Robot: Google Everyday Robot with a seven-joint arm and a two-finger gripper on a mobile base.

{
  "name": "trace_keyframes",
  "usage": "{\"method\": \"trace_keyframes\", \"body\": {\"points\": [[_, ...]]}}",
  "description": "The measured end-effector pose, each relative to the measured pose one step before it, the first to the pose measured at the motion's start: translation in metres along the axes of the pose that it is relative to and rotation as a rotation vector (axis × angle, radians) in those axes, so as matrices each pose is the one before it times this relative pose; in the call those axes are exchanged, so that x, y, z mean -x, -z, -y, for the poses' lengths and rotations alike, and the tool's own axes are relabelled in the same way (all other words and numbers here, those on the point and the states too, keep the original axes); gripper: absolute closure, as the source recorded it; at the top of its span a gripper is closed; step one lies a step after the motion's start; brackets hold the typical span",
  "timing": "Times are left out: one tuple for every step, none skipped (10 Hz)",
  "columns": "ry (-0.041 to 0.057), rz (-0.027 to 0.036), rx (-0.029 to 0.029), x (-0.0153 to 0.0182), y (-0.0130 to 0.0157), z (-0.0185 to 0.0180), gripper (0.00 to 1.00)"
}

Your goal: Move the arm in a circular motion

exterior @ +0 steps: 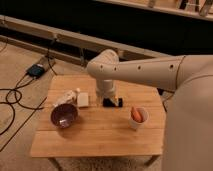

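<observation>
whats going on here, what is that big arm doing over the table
A cream-white robot arm reaches in from the right over the wooden table. It bends at the elbow so that its end effector points down at a small black object near the table's middle. A dark bowl, a white box and a white cup with something orange in it sit apart from the arm.
</observation>
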Motion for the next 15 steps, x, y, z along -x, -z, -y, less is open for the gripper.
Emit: {"method": "trace_keyframes", "body": {"points": [[0.01841,0.00730,-0.00972,0.02421,0.00574,-0.00079,0.35],[0.01892,0.00270,-0.00879,0.01705,0.00422,-0.00247,0.35],[0.01537,0.00280,-0.00323,0.01352,0.00359,-0.00276,0.35],[0.02826,0.00049,0.00470,0.02063,0.00345,-0.00777,0.35],[0.01876,-0.00267,0.00473,0.01258,0.00170,-0.00661,0.35],[0.02641,0.00042,0.00394,0.01443,0.00238,-0.01123,0.35],[0.02835,-0.00119,0.00103,0.01116,0.00105,-0.01249,0.35],[0.03832,-0.00192,-0.00026,0.01173,0.00060,-0.01744,0.35],[0.02357,-0.00127,-0.00255,0.00701,-0.00039,-0.00981,0.35],[0.03542,-0.00810,-0.00287,0.00402,-0.00379,-0.01546,0.35],[0.05021,-0.00594,-0.00840,0.00088,-0.00551,-0.02134,0.35],[0.03747,-0.00595,-0.00285,-0.00226,-0.00305,-0.01850,0.35],[0.03861,-0.00314,0.00037,-0.00367,-0.00386,-0.01989,0.35],[0.03182,-0.00162,0.00910,-0.00752,-0.00395,-0.02019,0.35],[0.01020,-0.00138,0.01329,-0.00799,-0.00272,-0.01232,0.35]]}}
